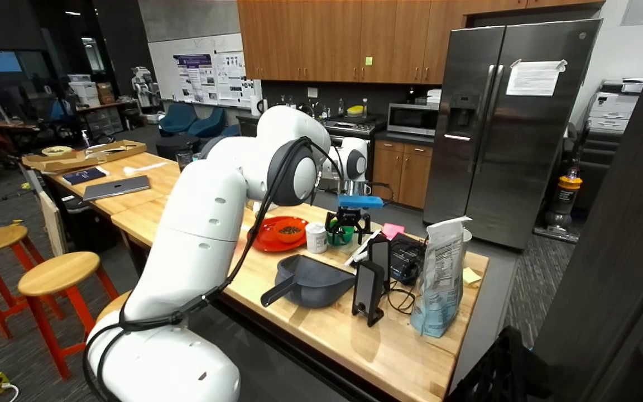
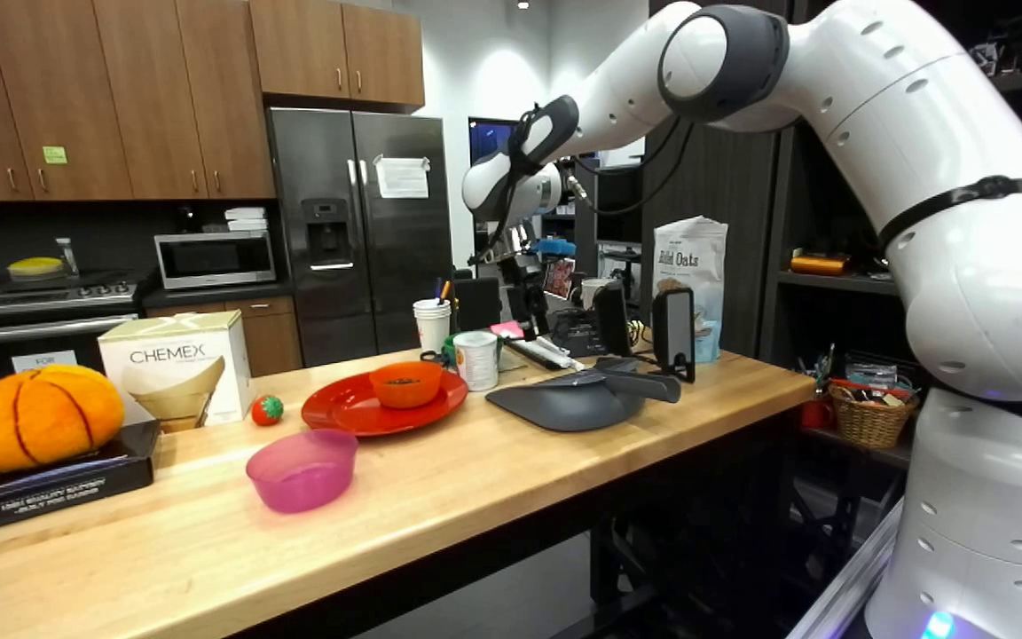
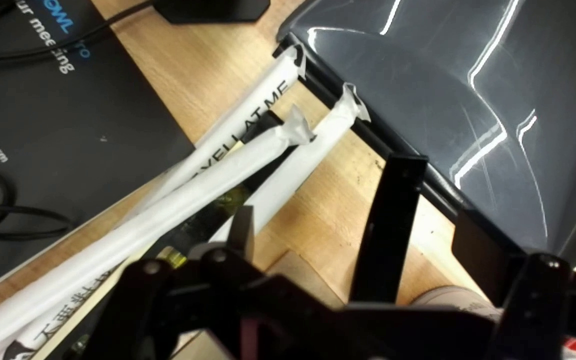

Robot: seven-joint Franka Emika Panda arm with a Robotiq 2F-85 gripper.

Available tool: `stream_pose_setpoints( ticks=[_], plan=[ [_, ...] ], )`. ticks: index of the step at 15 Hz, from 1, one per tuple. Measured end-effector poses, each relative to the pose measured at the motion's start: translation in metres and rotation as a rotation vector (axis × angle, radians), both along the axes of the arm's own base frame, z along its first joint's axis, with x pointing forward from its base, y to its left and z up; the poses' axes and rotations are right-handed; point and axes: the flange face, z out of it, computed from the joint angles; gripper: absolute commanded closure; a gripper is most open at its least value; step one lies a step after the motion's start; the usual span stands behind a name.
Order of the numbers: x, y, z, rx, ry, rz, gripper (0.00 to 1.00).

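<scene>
My gripper (image 1: 348, 229) hangs over the wooden table, pointing down, and is also visible in an exterior view as the black gripper (image 2: 529, 324). In the wrist view its jaws stand wide apart, with one finger (image 3: 243, 227) at the left. A black bar (image 3: 390, 225) shows between them, apart from both; I cannot tell what it belongs to. White paper-wrapped sticks (image 3: 208, 185) lie left of the jaws. To the right is the dark grey dustpan (image 3: 418, 80). A white canister (image 3: 455, 300) is partly hidden low in that view. A green bowl (image 1: 341, 237) sits near the gripper.
A red plate (image 1: 265, 244) bears an orange bowl (image 1: 291, 238). Two black speakers (image 1: 367, 290) and a tall oats bag (image 1: 438, 279) stand toward the table's end, near a black box (image 3: 108, 135) with cables. A pink bowl (image 2: 302, 475) and a Chemex box (image 2: 176, 368) stand farther along.
</scene>
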Motion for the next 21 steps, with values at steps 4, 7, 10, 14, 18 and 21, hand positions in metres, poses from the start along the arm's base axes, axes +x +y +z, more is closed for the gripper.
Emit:
stream_pose_setpoints(
  ticks=[4, 7, 10, 14, 18, 21],
  plan=[
    [0.0015, 0.0001, -0.0052, 0.001, 0.007, 0.000, 0.00],
    [0.0018, 0.0001, -0.0045, 0.001, 0.009, 0.000, 0.27],
    [0.0034, 0.0002, -0.0015, 0.001, 0.006, 0.000, 0.47],
    [0.0046, 0.0004, -0.0006, 0.001, 0.003, 0.000, 0.80],
    [0.0059, 0.0003, -0.0007, 0.000, 0.002, -0.001, 0.94],
    [0.0063, 0.0004, 0.0003, -0.001, 0.001, 0.000, 0.86]
  ],
)
